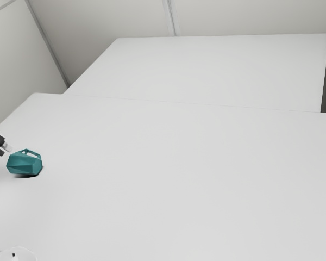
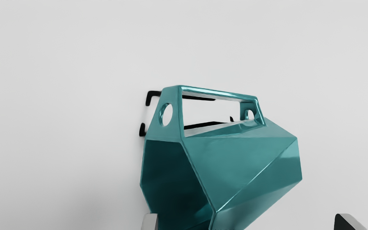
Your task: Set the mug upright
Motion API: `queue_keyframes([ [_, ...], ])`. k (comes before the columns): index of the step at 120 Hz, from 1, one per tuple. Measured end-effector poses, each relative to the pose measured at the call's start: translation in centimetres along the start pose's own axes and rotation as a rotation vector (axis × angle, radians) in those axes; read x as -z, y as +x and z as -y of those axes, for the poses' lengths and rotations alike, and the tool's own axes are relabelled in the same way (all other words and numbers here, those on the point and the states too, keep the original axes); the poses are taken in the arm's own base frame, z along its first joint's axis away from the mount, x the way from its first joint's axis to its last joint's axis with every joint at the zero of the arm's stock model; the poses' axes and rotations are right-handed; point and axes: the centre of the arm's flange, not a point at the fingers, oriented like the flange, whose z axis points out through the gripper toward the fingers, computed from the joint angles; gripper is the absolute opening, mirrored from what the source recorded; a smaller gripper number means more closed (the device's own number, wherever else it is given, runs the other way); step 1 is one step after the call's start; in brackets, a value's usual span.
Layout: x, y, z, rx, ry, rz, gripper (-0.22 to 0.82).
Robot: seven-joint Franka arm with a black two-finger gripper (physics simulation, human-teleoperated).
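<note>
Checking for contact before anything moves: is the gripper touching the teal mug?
Apart. The exterior view shows a narrow strip of white table between the tips of the gripper and the teal mug.

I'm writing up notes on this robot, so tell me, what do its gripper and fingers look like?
The gripper is black and angular where it enters at the exterior view's left. Its fingers are slim and blocky, pale grey outside with black on the inner faces, and slightly rounded corners at the ends.
</note>
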Motion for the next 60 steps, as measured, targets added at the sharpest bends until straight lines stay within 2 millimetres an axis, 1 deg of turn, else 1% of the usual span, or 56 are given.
queue_keyframes([
  [7,-0.1,-0.1,0.6,-0.005,-0.008,-0.005,0.60],
  [30,-1.6,-0.4,2.7,-0.010,-0.062,-0.017,0.60],
  [51,-2.6,-0.3,3.1,-0.021,-0.106,-0.034,0.60],
  [60,-3.0,-0.6,3.3,-0.017,-0.138,-0.047,0.60],
])
